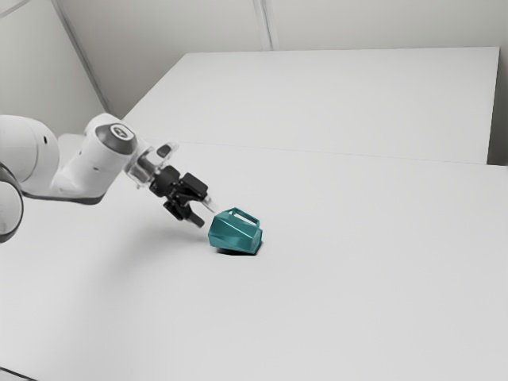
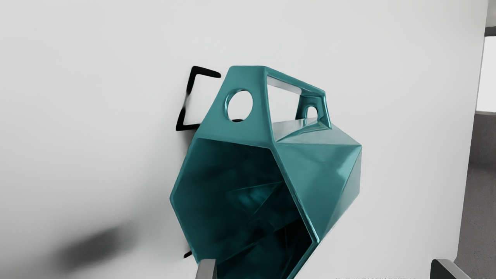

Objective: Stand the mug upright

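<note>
My gripper [image 1: 208,214] is held low over the table at the mug's open end, on the exterior view's left of it. The teal faceted mug [image 1: 235,232] lies on its side, handle upward and base toward the exterior view's right. In the wrist view the mug [image 2: 317,174] shows its dark hollow mouth and its handle with a round hole. The gripper [image 2: 323,269] stands open there, fingertips wide apart; one overlaps the edge of the mug's mouth, the other is well clear of the mug's side. Whether the overlapping finger touches the mug I cannot tell.
The white table [image 1: 357,302] extends around the mug on all sides. Behind it, a white panel or surface [image 1: 333,103] rises toward the wall. A thin dark line [image 1: 17,374] runs at the near left corner of the exterior view.
</note>
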{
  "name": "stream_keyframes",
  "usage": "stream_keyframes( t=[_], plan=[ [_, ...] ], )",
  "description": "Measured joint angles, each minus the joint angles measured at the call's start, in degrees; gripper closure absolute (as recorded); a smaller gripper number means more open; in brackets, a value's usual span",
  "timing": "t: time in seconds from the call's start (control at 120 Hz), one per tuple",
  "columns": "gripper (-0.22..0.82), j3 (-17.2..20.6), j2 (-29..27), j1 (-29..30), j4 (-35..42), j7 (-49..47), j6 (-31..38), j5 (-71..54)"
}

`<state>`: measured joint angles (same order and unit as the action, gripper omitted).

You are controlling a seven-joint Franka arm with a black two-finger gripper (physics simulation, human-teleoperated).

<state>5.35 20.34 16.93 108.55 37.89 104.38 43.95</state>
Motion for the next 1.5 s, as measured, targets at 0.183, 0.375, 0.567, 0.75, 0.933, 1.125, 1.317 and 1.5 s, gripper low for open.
stream_keyframes(
  t=[0.183,0.375,0.567,0.75,0.933,1.125,1.317,1.5],
  plan=[
    [0.0,0.18,1.6,-0.24,0.01,5.37,-1.96,4.44],
    [0.0,0.27,2.88,-0.63,0.01,9.91,-3.33,8.22],
    [0.17,0.32,4.65,-0.23,0.01,13.28,-5.02,10.64],
    [0.48,0.53,4.74,-0.22,0.01,15.84,-5.98,11.35],
    [0.68,0.53,4.43,-0.25,-0.02,18.31,-6.3,11.83],
    [0.75,0.58,4.02,-0.36,-0.07,20.37,-6.21,12.0],
    [0.77,1.66,1.44,-0.58,-0.12,21.83,-5.66,11.4],
    [0.78,5.73,-6.52,-1.38,0.15,20.44,-0.36,0.34]
  ],
)
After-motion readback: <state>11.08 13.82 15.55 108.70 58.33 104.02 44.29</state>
